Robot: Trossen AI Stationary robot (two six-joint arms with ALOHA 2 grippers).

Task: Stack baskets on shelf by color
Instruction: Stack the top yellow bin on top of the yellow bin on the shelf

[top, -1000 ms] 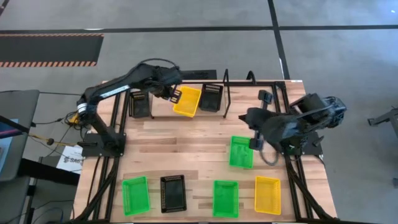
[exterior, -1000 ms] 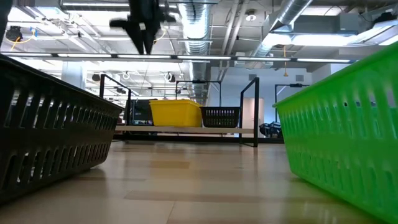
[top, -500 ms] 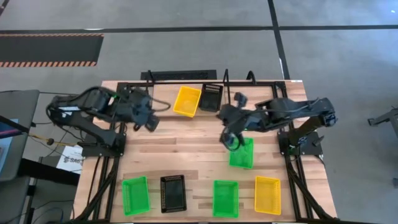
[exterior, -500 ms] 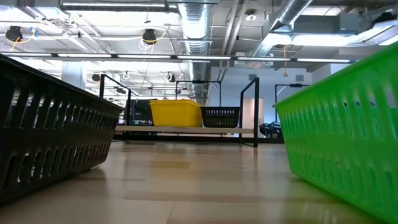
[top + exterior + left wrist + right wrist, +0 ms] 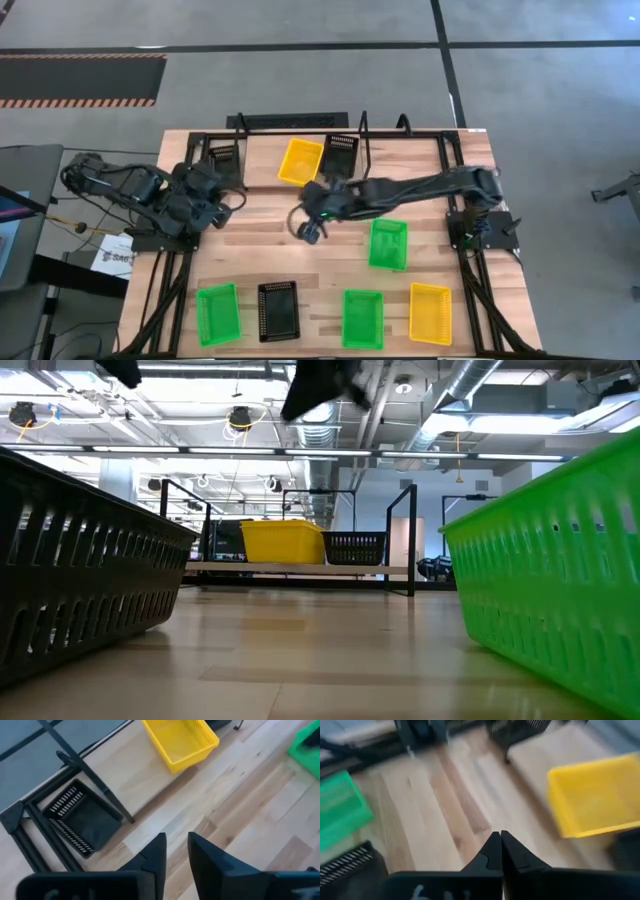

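Wooden table (image 5: 260, 240) carrying the shelf (image 5: 300, 190) along its far edge, on which stand, left to right, a yellow basket (image 5: 300, 161) and a black basket (image 5: 339, 155). Loose on the tabletop: a second black basket left of the shelf, one green basket (image 5: 388, 243) right of centre, and along the near edge a green basket (image 5: 217, 313), a black one (image 5: 278, 310), a green one (image 5: 363, 318) and a yellow one (image 5: 430, 312). Right gripper (image 5: 310, 229) reaches over mid-table just in front of the shelf, fingers pressed together and empty; left gripper (image 5: 222, 190), drawn back at the left side, has its fingers (image 5: 155, 857) a narrow gap apart, holding nothing.
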